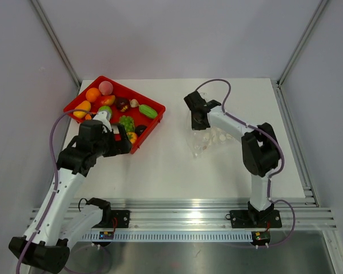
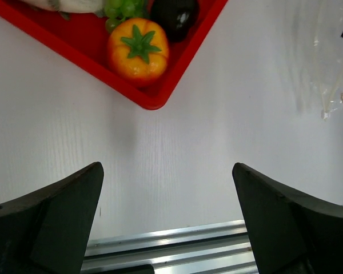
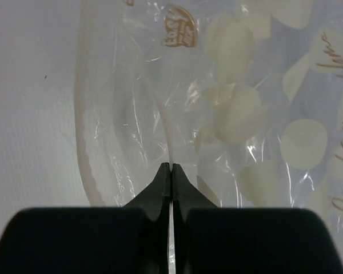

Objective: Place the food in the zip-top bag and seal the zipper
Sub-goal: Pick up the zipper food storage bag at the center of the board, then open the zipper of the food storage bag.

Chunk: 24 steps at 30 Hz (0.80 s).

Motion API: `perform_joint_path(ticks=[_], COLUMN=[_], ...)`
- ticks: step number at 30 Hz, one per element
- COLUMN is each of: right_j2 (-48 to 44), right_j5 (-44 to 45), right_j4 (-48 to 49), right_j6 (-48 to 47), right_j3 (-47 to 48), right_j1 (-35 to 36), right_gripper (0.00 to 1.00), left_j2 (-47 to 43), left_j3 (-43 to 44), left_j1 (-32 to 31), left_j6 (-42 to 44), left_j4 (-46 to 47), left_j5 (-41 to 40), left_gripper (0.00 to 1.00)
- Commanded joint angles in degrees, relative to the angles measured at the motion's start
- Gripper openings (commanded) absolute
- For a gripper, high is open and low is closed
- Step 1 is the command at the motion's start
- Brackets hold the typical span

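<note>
Bright, even light; soft shadows; glare on metal rail [image 1: 206, 212]; right-wrist close-up soft.

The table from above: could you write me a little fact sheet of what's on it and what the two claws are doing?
Tray: red tray at far left, holding all the toy food
Bag: zip-top bag lying right of centre, no food visible inside
Left gripper: open, empty, hovering beside the tray's near corner
Right gripper: shut, pinching the bag's thin film
Progress: nothing bagged yet
</note>
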Motion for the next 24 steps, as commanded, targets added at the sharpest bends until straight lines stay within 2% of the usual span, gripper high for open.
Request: perform_joint_path(ticks=[1, 3, 6, 9, 12, 20, 24], right_j2=[-13.9, -18.7, -23.3, -27.2, -30.2, -33.6, -34.0], right_j5=[-7.9, -9.4, -11.3, -13.0, -14.4, -15.0, -14.3], right_j4=[7.3, 7.8, 7.9, 9.0, 9.2, 6.4, 4.6], right_j6=[-1.8, -1.6, -0.5, 1.5, 3.1, 4.5, 5.6], right_j3=[-5.6, -8.5, -11.8, -14.9, -16.5, -16.6, -16.5], right_j1=[0.2, 0.6, 1.4, 2.0, 2.4, 4.1, 4.6], right_gripper=[0.00, 0.00, 0.00, 0.00, 0.00, 0.00, 0.00], left_j2=[-0.8, 0.5, 3.4, 7.8, 13.3, 21.1, 23.2], left_j3=[1.8, 4.1, 5.6, 5.4, 6.0, 10.3, 11.3], left_j1=[-0.2, -1.9, -6.8, -12.5, -17.5, -21.6, -22.3], left_j6=[0.7, -1.5, -6.3, -11.7, -15.0, -17.8, -19.6], left_j4=[5.8, 7.3, 12.6, 20.5, 23.4, 28.0, 29.4], left_j5=[12.7, 16.0, 20.1, 21.1, 19.5, 16.7, 14.7], left_gripper=[0.97, 0.92, 0.91, 0.91, 0.91, 0.89, 0.84])
